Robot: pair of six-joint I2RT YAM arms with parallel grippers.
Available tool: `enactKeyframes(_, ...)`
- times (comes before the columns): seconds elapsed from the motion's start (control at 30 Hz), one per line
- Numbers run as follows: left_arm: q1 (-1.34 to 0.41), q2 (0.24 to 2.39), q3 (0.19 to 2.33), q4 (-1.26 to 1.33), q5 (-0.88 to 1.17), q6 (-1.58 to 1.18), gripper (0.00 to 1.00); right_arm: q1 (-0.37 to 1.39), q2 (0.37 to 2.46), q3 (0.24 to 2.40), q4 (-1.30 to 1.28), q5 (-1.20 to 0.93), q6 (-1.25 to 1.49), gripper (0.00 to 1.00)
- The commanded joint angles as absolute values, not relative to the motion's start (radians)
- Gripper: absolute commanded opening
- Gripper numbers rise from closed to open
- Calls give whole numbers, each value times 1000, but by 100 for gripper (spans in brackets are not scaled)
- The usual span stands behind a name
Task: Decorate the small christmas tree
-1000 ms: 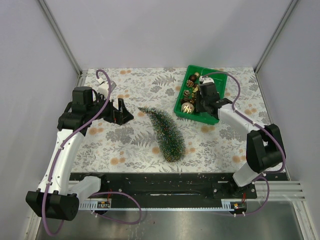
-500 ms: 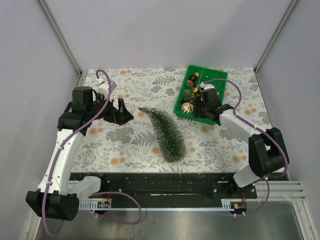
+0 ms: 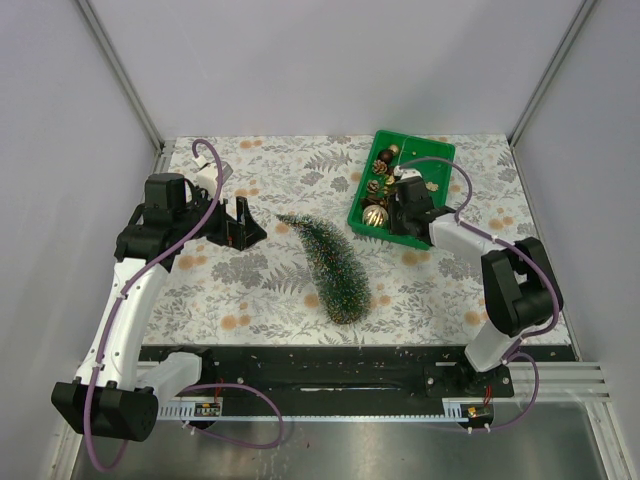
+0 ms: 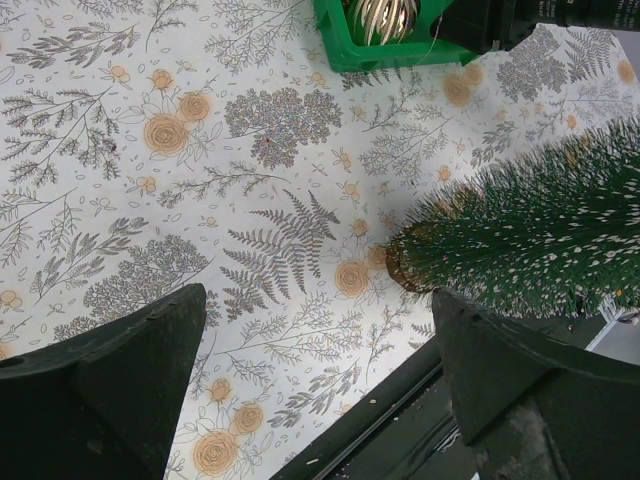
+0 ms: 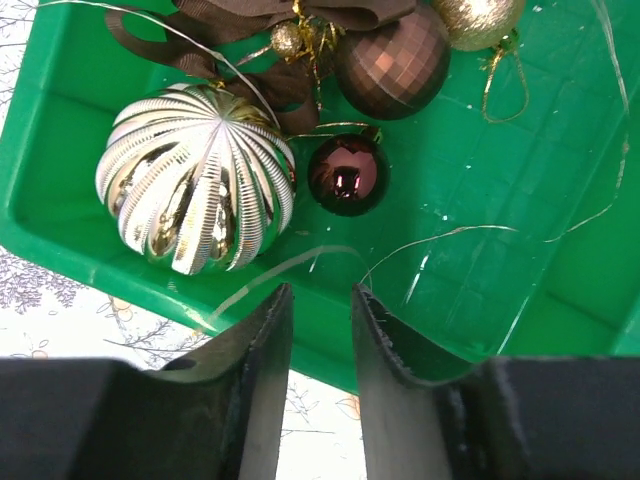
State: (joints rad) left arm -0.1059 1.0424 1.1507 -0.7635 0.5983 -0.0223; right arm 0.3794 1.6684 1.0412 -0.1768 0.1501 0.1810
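Observation:
The small christmas tree (image 3: 330,262) lies on its side mid-table, tip toward the back left, and nothing hangs on it. The left wrist view shows its bristly body (image 4: 540,230) and wooden disc base (image 4: 398,266). My left gripper (image 3: 243,222) is wide open and hovers left of the tree (image 4: 318,305). My right gripper (image 3: 402,208) hangs over the near wall of the green bin (image 3: 432,155). Its jaws (image 5: 320,295) stand a narrow gap apart with nothing solid between them. Just ahead lie a ribbed silver ball (image 5: 195,190) and a small maroon ball (image 5: 347,175).
The bin (image 5: 480,200) also holds a brown faceted ball (image 5: 392,62), a gold glitter ball (image 5: 478,15), a brown ribbon (image 5: 290,15) and thin gold strings. A floral cloth (image 3: 280,170) covers the table. A black rail (image 3: 320,375) runs along the near edge.
The right gripper narrowed slightly and moved lower over the bin as its elbow swung inward. The left arm and the tree have not moved.

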Motion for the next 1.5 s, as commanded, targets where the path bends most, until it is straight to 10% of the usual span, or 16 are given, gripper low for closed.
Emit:
enactKeyframes(0.0, -109, 1029, 1158, -744, 586, -8, 99, 379, 1648, 1077, -103, 207, 167, 32)
enactKeyframes(0.23, -109, 1040, 1155, -744, 595, -14, 99, 379, 1545, 1035, -74, 235, 167, 0)
enactKeyframes(0.67, -109, 1029, 1141, -744, 598, -14, 99, 380, 1442, 1097, -184, 216, 190, 0)
enactKeyframes(0.7, -109, 1031, 1143, -744, 597, -12, 99, 382, 1445, 1100, -201, 209, 227, 8)
enactKeyframes(0.8, -107, 1029, 1140, -744, 598, -12, 99, 380, 1460, 1086, -239, 145, 387, 77)
enactKeyframes(0.9, -109, 1029, 1138, -744, 598, -9, 99, 380, 1470, 1052, -212, 59, 572, 96)
enactKeyframes(1.47, -109, 1015, 1123, -744, 572, 25, 99, 333, 1649, 1121, -172, -16, 937, 91)
